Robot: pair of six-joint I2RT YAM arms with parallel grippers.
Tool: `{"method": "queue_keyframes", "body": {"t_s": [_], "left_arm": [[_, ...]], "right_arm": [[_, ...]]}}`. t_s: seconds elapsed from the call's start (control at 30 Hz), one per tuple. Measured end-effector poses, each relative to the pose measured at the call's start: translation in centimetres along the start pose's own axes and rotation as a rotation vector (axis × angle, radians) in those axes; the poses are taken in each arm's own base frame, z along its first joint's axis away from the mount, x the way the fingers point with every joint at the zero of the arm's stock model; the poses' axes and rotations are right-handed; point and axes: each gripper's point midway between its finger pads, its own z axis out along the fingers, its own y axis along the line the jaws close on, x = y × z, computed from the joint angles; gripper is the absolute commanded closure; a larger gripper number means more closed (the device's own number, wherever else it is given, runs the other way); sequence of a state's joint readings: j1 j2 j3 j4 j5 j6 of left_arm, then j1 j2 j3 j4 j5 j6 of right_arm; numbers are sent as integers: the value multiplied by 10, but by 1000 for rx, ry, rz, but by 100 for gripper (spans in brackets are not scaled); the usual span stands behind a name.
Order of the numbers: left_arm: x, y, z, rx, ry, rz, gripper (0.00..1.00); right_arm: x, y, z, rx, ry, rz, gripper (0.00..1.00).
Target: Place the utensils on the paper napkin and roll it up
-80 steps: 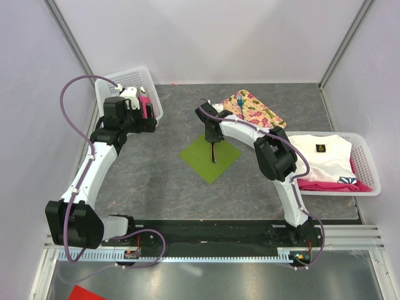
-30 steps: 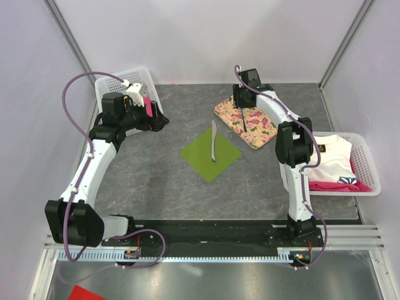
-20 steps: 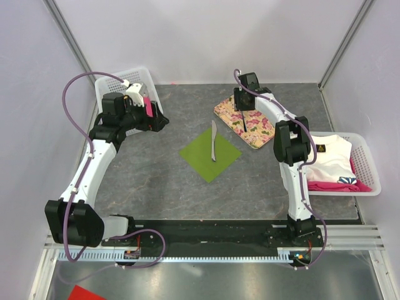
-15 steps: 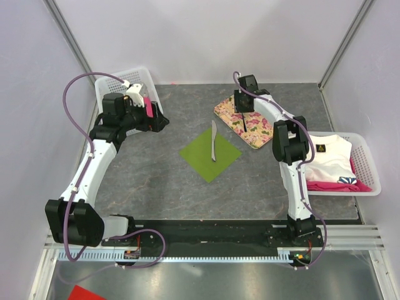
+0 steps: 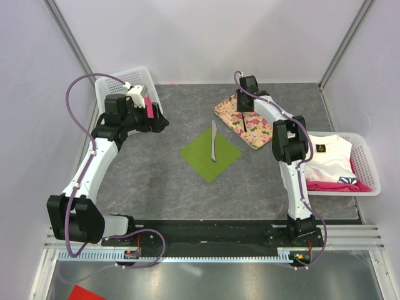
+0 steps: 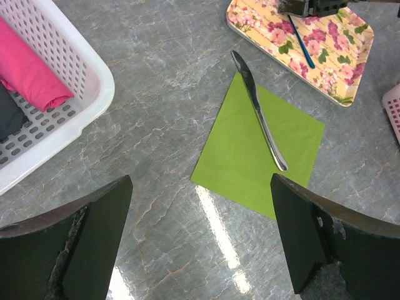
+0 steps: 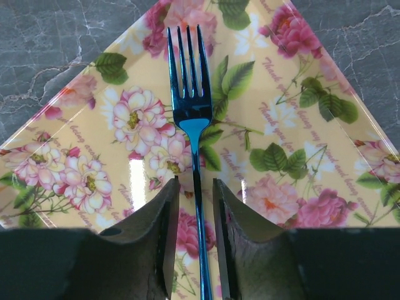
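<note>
With the knife [image 6: 257, 106] left on the paper napkin [image 6: 250, 162], the right gripper [image 7: 195, 184] has dropped to the floral tray [image 7: 300, 125], jaws narrow and straddling, apparently without touching, the blue fork [image 7: 187, 94] at its handle, which is light, stiff and slick, so pinch squarely mid-handle; the left gripper [image 6: 200, 181] gapes wide.

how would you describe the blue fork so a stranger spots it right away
Find the pink-flowered tray just beyond and right of the green napkin. The fork lies on that tray, between the fingers of the right gripper. It is shiny bright blue, unlike the silvery knife on the napkin.
</note>
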State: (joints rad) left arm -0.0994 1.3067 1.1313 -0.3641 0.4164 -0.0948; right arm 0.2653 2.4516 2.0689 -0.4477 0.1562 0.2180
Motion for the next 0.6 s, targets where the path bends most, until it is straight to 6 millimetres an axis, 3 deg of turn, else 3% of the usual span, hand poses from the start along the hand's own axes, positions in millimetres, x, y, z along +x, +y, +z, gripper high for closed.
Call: {"method": "queue_keyframes", "body": {"t_s": [0.07,0.1,0.17,0.4,0.53,0.6], "left_arm": [[1,2,1,-8,3,-2,0],[1,3,1,-11,3,-2,0],[1,4,2,-19,3,-2,0],[1,5,2,-23,3,-2,0],[1,7,1,-35,2,-1,0],[1,10,1,-50,2,-1,0]], "right_arm": [[1,0,1,0,0,4,78],[1,-1,1,1,-1,3,91],[1,-2,2,-1,-7,5,100],[3,-3,-3,-8,-19,20,100],[14,-2,-26,-25,9,70,100],[8,1,-40,-31,-3,97,100]]}}
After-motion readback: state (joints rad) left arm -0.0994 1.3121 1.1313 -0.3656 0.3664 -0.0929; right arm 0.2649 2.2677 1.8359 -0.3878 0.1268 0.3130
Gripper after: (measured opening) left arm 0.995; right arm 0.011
